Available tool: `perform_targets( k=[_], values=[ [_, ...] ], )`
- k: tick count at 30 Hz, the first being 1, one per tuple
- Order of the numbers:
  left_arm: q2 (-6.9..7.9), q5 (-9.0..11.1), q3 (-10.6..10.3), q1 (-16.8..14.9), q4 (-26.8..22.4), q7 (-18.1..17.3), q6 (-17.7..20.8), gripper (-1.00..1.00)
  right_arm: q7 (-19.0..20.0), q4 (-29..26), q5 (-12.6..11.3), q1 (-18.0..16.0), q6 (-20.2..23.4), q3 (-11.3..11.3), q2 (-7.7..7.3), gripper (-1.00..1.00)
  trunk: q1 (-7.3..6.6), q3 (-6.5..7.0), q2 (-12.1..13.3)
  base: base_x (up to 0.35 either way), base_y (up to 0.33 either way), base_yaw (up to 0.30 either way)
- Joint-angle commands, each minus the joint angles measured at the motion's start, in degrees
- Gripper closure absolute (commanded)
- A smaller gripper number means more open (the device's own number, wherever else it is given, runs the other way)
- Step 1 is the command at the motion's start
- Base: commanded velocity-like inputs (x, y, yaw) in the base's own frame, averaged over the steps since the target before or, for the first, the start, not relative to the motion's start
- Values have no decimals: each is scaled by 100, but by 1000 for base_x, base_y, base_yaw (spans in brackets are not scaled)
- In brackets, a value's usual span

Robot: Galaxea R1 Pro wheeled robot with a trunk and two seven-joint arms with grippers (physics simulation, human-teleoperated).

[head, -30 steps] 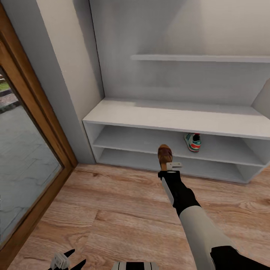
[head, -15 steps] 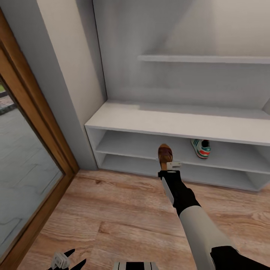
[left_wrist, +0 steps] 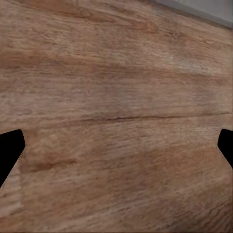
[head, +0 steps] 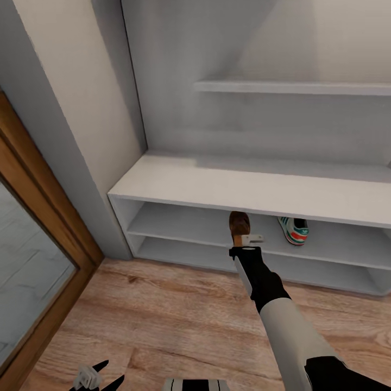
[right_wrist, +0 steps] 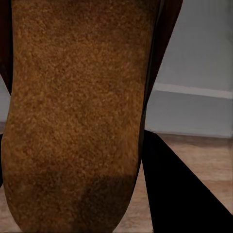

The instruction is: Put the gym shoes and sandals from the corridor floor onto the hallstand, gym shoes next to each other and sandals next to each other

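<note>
Low at seven o'clock the left gripper (head: 96,376) hangs with jaws spread apart over the bare corridor floor (head: 163,315). At centre the right gripper (head: 245,239) clenches one sandal (head: 239,224), long axis toward twelve o'clock, toe at the hallstand (head: 260,191)'s upper shelf. A gym shoe (head: 293,230) rests there at three o'clock of the sandal.

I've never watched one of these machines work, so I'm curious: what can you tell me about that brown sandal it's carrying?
The sandal is dark brown and looks like leather. The right gripper holds it by one end, off the floor, its far end pointing toward the pale-grey shoe rack at the rack's upper open shelf. In the right wrist view its tan, grainy footbed faces the camera. A white gym shoe sits on that shelf, to the sandal's right and apart from it.
</note>
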Motion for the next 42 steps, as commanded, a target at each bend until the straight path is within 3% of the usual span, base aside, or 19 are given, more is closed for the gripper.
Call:
perform_targets(
  k=[1, 29, 42],
  values=[
    [2, 25, 1, -3, 7, -27, -16, -100, -13, -1, 28, -2, 41, 6, 1, 100, 1, -5, -2, 71, -34, 0],
    [11, 25, 1, -3, 7, -18, 2, -100, -9, 5, 28, -2, 37, 15, 1, 100, 1, -5, -2, 178, -3, 0],
    [11, 25, 1, -3, 7, -18, 1, -100, -11, -2, 25, -2, 39, 17, 1, 100, 1, -5, -2, 68, 0, 0]
  ],
)
